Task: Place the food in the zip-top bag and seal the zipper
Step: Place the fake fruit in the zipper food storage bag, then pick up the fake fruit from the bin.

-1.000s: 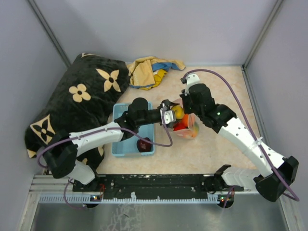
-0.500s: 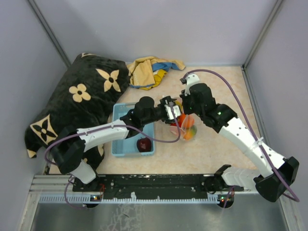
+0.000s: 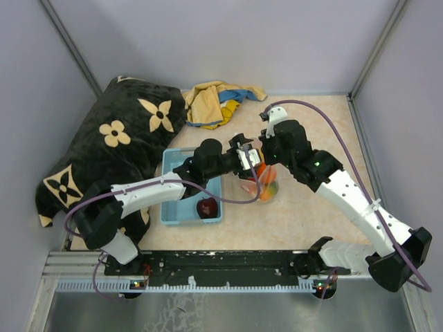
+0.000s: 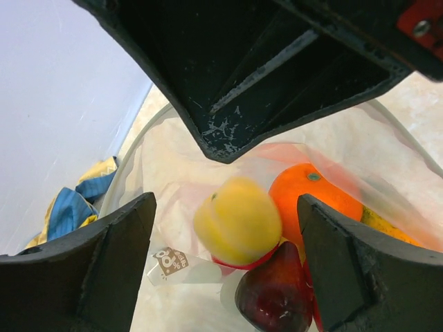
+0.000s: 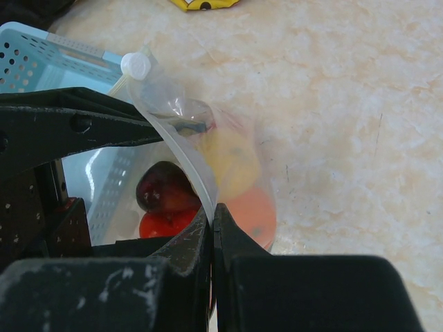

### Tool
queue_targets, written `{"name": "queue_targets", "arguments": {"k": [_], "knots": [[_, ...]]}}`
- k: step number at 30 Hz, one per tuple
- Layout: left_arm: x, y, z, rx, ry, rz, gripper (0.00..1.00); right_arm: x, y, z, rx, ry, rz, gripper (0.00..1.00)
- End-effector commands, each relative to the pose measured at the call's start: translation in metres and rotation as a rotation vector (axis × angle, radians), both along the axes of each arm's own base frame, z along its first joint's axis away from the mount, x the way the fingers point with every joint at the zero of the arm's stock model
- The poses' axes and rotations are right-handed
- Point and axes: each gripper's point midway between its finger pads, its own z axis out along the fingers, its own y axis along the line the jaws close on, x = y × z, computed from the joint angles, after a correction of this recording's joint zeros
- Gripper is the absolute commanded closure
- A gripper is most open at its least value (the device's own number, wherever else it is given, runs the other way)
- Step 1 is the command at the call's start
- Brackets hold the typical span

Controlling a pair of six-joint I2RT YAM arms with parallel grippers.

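Left wrist view shows left fingers point(image 4: 104, 270) apart above the zip-top bag point(image 4: 166, 173), yellow fruit point(image 4: 237, 220) inside; right fingers point(image 5: 183, 249), clamped on its rim, should hold the mouth wide and steady.

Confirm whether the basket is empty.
No, a dark red fruit lies in the basket, at its near right corner.

The left arm point(image 3: 145, 190) reaches from its near-left base toward the centre, forearm stretched rightward. The left gripper point(image 3: 243, 158) has its fingers point(image 4: 104, 263) spread wide, touching nothing. The right arm point(image 3: 353, 200) slants up-left from its near-right base. The right gripper point(image 5: 212, 218) is pinched tight on the bag point(image 5: 235, 166) rim, just beside the left gripper.
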Motion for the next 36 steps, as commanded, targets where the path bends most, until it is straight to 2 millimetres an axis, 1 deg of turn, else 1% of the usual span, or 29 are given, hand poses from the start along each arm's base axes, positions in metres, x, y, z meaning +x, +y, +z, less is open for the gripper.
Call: {"name": "queue_targets", "arguments": {"k": [1, 3, 6, 9, 13, 20, 24, 27, 30, 34, 36], "knots": [[0.000, 0.000, 0.034, -0.089, 0.001, 0.021, 0.11, 0.002, 0.002, 0.035, 0.073, -0.087, 0.000, 1.00], [-0.002, 0.003, 0.039, -0.101, 0.024, 0.029, 0.10, 0.003, 0.001, 0.034, 0.072, -0.086, -0.004, 1.00], [-0.007, 0.009, 0.051, -0.124, 0.066, 0.043, 0.09, 0.003, 0.001, 0.032, 0.069, -0.083, -0.008, 1.00], [-0.012, 0.021, 0.063, -0.135, 0.141, 0.083, 0.08, 0.003, -0.001, 0.030, 0.064, -0.087, -0.017, 1.00], [-0.021, 0.042, 0.065, -0.131, 0.279, 0.162, 0.07, 0.005, -0.007, 0.030, 0.048, -0.101, -0.044, 1.00], [-0.054, 0.078, 0.068, -0.136, 0.444, 0.213, 0.07, 0.011, -0.026, 0.031, -0.006, -0.140, -0.127, 1.00], [-0.063, 0.101, 0.058, -0.108, 0.542, 0.302, 0.07, 0.013, -0.034, 0.030, -0.029, -0.150, -0.168, 1.00], [-0.070, 0.121, 0.038, -0.081, 0.650, 0.410, 0.07, 0.014, -0.037, 0.030, -0.033, -0.155, -0.181, 1.00], [-0.085, 0.136, 0.012, -0.024, 0.761, 0.466, 0.07, 0.014, -0.040, 0.031, -0.039, -0.161, -0.191, 1.00], [-0.100, 0.149, -0.015, 0.018, 0.892, 0.531, 0.07, 0.014, -0.043, 0.031, -0.051, -0.169, -0.198, 1.00], [-0.102, 0.157, -0.030, 0.045, 0.944, 0.576, 0.07, 0.014, -0.043, 0.030, -0.051, -0.170, -0.199, 1.00]]}}
